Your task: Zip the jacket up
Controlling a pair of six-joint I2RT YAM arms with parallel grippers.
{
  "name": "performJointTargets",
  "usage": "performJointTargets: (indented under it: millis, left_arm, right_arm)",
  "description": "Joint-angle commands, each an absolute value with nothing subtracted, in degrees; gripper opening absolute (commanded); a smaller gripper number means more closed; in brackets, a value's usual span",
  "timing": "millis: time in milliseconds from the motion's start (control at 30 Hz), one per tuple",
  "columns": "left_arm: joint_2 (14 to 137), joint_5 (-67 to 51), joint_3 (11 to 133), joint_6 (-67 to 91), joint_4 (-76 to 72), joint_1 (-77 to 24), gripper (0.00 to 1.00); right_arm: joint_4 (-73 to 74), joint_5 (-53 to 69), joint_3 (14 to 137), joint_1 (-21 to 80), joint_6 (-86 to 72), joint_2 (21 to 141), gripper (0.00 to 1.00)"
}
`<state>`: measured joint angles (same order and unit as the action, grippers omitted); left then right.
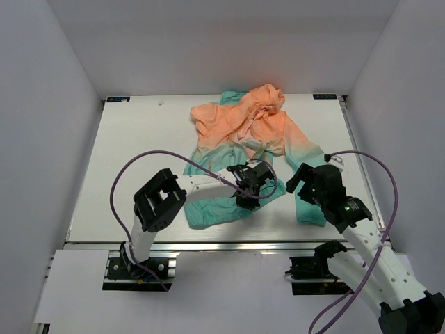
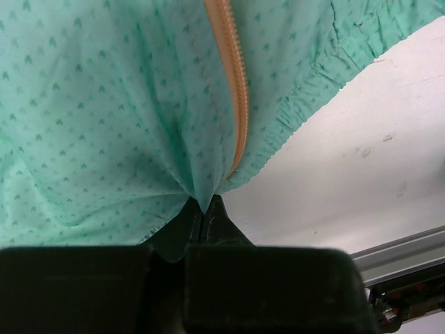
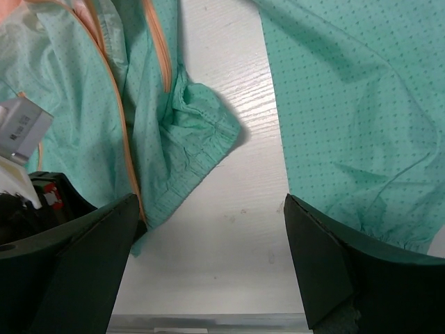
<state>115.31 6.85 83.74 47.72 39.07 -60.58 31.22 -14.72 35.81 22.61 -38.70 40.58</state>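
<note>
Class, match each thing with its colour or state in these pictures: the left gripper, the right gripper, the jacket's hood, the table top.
Things:
1. left gripper
2. right gripper
3. hood
4. table

Colour or state:
A. white
B. jaws shut on the jacket, at its teal end
C. orange
D. jaws wide open, holding nothing

Pairs: 1-B, 2-D, 3-C, 4-A.

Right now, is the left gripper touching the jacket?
Touching. The left wrist view shows the left gripper shut on the jacket, teal hem fabric pinched between its tips beside the zipper end.
</note>
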Motion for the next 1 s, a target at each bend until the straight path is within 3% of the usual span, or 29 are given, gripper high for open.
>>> performJointTargets:
  millis: [0, 333, 500, 700, 967]
  left_arm:
    - [111.02, 8.88, 85.78, 47.81, 40.34, -60.38, 0.0]
    - [95.2, 12.39, 77.44, 47.64, 45.52, -58.89, 0.0]
    - [83.95, 12.22, 69.98, 47.9, 46.23, -53.36, 0.0]
    - [74.81, 10.46, 56.61, 49.66, 40.35, -51.68, 0.0]
    - [69.09, 5.55, 46.07, 49.83, 32.54, -51.15, 0.0]
  right_arm:
    - [29.88, -12.93, 34.72, 22.5, -35.53, 39.82, 0.89]
    - [26.02, -0.44, 34.36, 27.22, -25.05, 44.03, 0.89]
    - [21.81, -2.81, 35.94, 36.9, -25.66, 51.39, 0.89]
    - [20.75, -14.23, 43.24, 55.61, -30.76, 66.06, 0.89]
    - [18.21, -17.84, 47.81, 58.62, -33.49, 77.86, 0.85]
